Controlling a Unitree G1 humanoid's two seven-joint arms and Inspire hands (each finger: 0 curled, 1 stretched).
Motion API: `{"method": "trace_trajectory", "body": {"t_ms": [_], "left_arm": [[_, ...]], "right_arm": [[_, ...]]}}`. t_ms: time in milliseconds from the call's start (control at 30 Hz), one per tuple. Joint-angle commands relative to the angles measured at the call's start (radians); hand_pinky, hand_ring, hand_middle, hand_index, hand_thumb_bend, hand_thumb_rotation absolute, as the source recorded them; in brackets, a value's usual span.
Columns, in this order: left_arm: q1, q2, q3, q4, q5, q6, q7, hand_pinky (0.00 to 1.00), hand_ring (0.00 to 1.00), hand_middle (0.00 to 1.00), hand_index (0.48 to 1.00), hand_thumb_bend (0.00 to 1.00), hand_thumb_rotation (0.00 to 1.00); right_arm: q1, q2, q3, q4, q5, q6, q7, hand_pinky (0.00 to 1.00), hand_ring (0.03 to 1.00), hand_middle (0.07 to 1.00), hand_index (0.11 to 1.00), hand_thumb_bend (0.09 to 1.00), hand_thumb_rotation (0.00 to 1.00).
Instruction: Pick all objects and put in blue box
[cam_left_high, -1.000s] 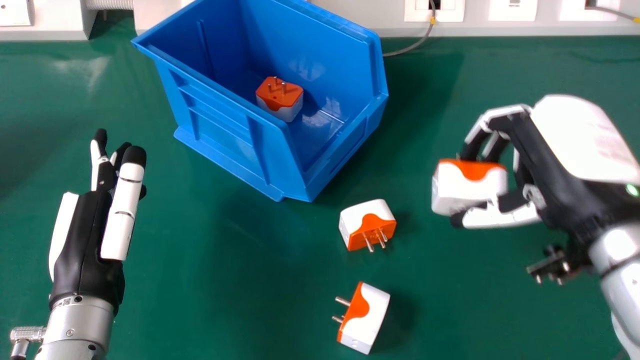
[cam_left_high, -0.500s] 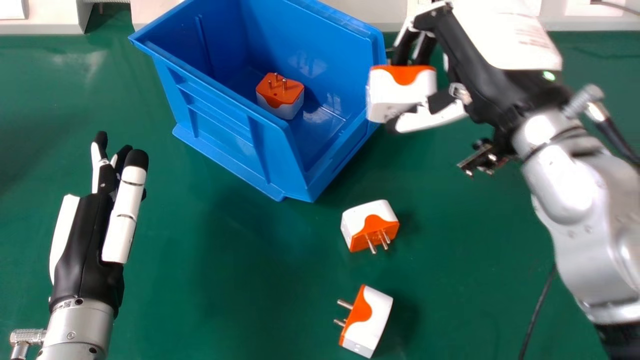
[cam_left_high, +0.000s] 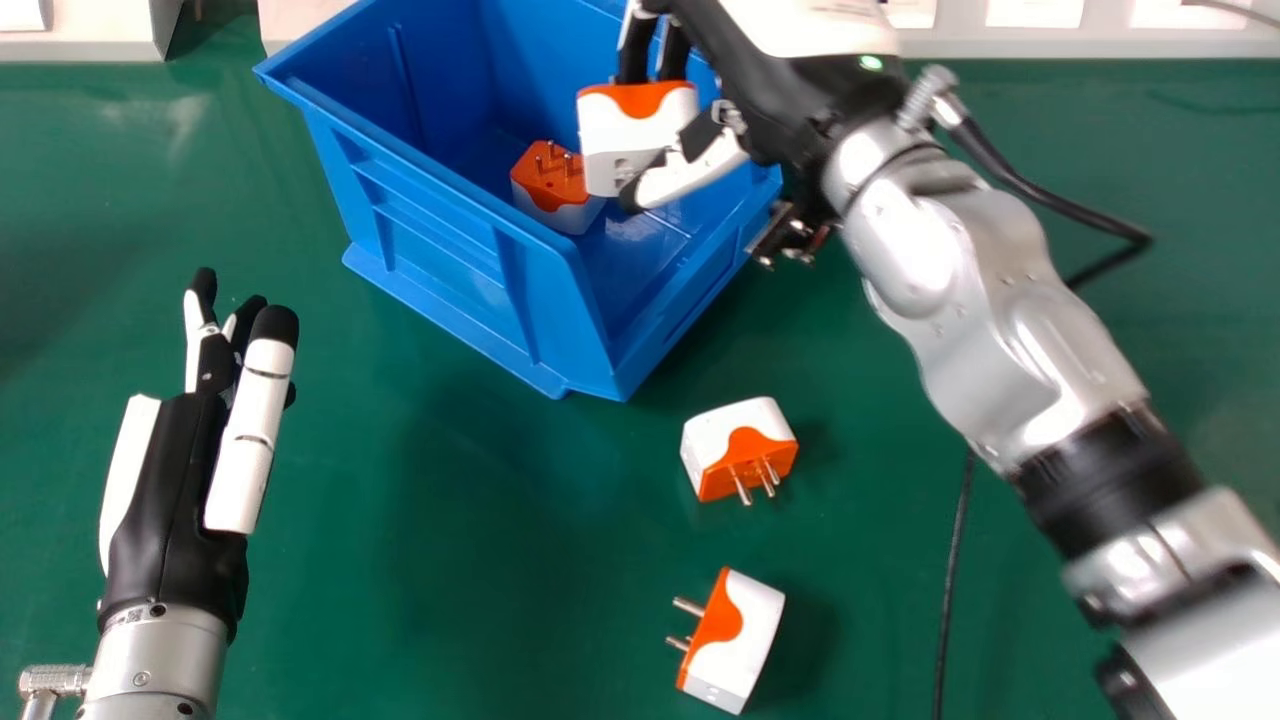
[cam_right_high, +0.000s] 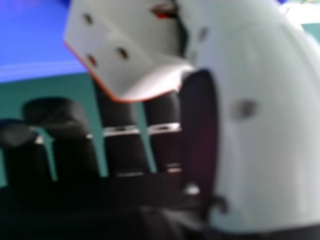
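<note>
Adapter (cam_left_high: 637, 145) sits pinched between the right hand's (cam_left_high: 745, 65) thumb and fingers, over the blue box (cam_left_high: 430, 240) holding a second adapter (cam_left_high: 550, 185); two others (cam_left_high: 740, 450) (cam_left_high: 735, 640) lie outside. The left hand (cam_left_high: 175, 500) has straight fingers.

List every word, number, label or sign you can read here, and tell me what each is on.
No text can be read.
Left wrist: tiny print, too small to read.
Back of the right hand: faint marks, too blurred to read.
Blue box, plug adapters: no readable text.
</note>
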Motion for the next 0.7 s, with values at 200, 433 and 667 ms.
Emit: {"method": "trace_trajectory", "body": {"t_ms": [200, 433, 667], "left_arm": [[0.009, 0.005, 0.001, -0.017, -0.004, -0.029, -0.003, 0.91, 0.96, 0.98, 0.991, 0.50, 1.00], [0.027, 0.001, 0.001, -0.033, -0.009, -0.031, -0.005, 0.91, 0.96, 0.98, 0.991, 0.50, 1.00], [0.041, -0.010, -0.001, -0.045, -0.013, -0.032, -0.001, 0.91, 0.96, 0.98, 0.995, 0.51, 1.00]], "right_arm": [[-0.283, 0.099, 0.084, 0.352, -0.022, -0.010, -0.056, 0.03, 0.076, 0.142, 0.469, 0.490, 0.14], [-0.413, 0.186, 0.136, 0.579, -0.031, 0.017, -0.080, 0.03, 0.081, 0.143, 0.469, 0.501, 0.12], [-0.458, 0.236, 0.183, 0.676, -0.043, 0.038, -0.122, 0.03, 0.081, 0.149, 0.471, 0.506, 0.11]]}}
